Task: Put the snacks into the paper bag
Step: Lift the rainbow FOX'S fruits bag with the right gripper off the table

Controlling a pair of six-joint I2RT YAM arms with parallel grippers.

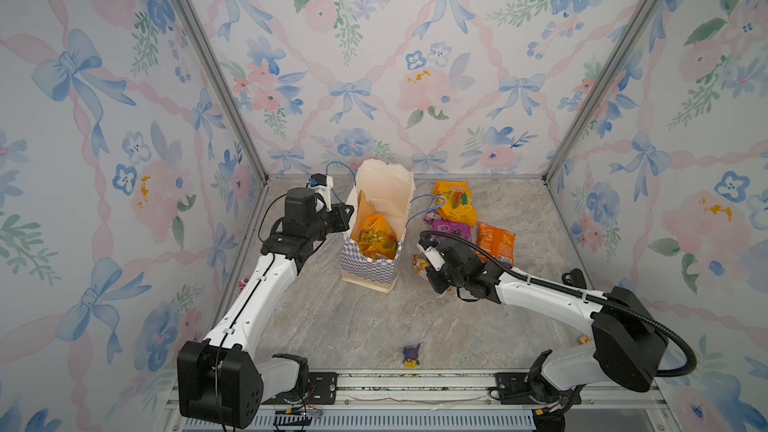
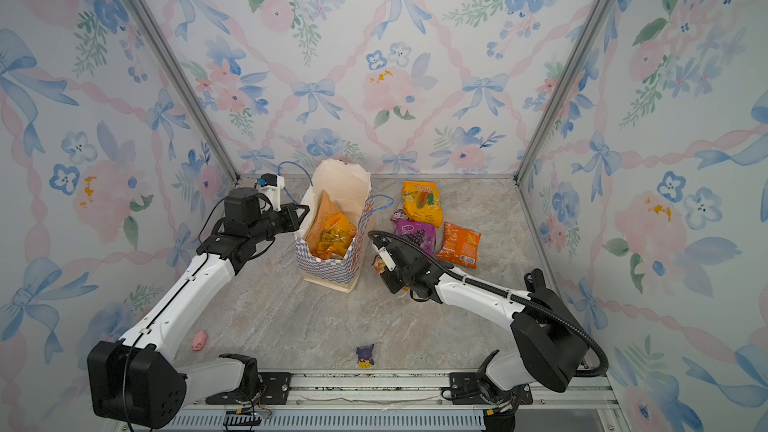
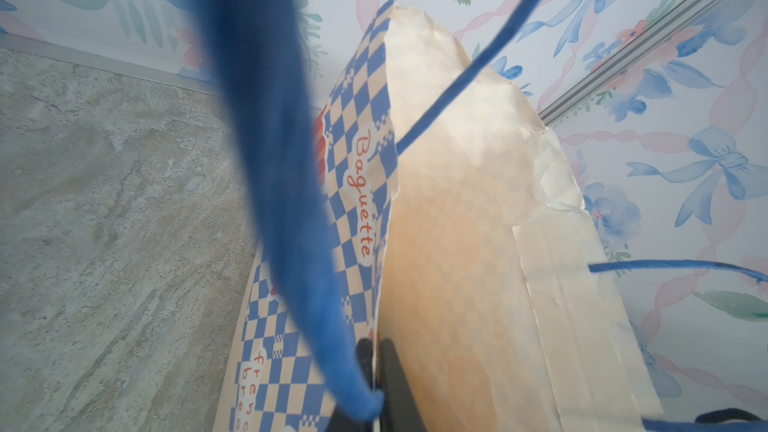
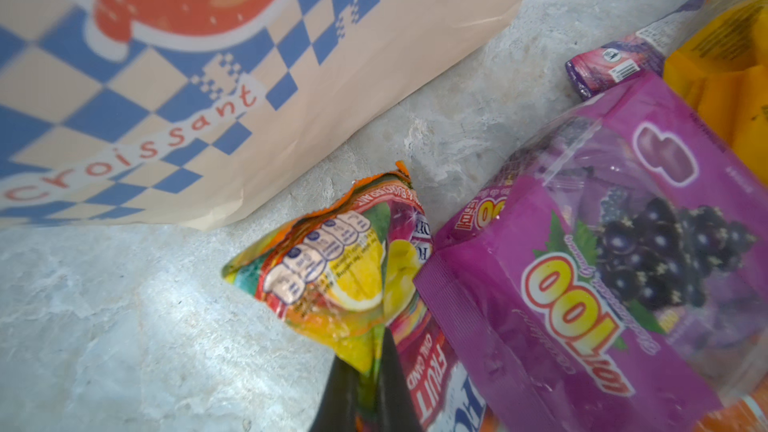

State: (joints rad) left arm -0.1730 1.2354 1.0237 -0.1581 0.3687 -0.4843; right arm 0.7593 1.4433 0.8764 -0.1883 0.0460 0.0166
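Observation:
The paper bag stands upright mid-table, mouth open, with yellow-orange snacks inside. My left gripper is shut on the bag's left rim, and a blue cord handle hangs across the left wrist view. My right gripper is shut on the corner of a multicoloured snack packet that lies just right of the bag's base. Beside it lie a purple packet, a yellow-orange packet, an orange packet and a small purple one.
A tiny purple-and-yellow figurine stands near the front edge. A small pink thing lies by the left arm and a small wooden block by the right arm. Patterned walls close in the back and both sides.

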